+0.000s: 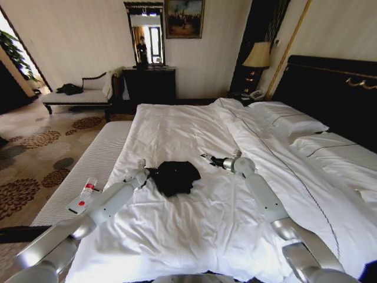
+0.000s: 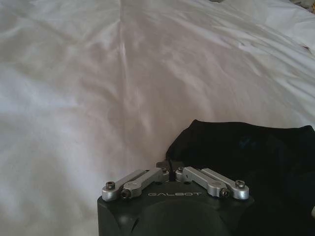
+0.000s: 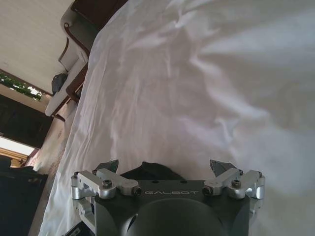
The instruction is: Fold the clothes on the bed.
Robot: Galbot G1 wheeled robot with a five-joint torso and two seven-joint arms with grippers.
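Bed (image 1: 330, 171) across most of the head view, white duvet (image 1: 194, 212) spread nearly flat with soft wrinkles, dark headboard (image 1: 330, 88) rising on the right behind two white pillows (image 1: 291, 121). Wide bare duvet beyond the garment toward the far edge, and more on the near side toward the robot; left edge of the bed dropping to a pale ribbed mattress side and patterned carpet (image 1: 35, 153). Farther off, pale cushioned bench (image 1: 82, 94) against the wall with a dark item lying on its seat, dark dresser (image 1: 150, 82) under a mirror, lamp (image 1: 257, 56) on the nightstand.

Black T-shirt (image 1: 174, 175) bunched into a compact heap near the middle of the bed, well clear of every edge, lettering not readable. Seen again as a dark mass (image 2: 246, 147) just ahead of the left wrist camera and as a dark sliver (image 3: 150, 171) between the right fingers.

Left gripper (image 1: 143, 173) low on the duvet, touching the left rim of the heap, jaws drawn together (image 2: 170, 166) and pinching a bit of the black cloth. Right gripper (image 1: 207, 158) just beside the heap's upper right corner, apart from it, hanging above the duvet with fingertips (image 3: 219, 166) spread wide and nothing between them.
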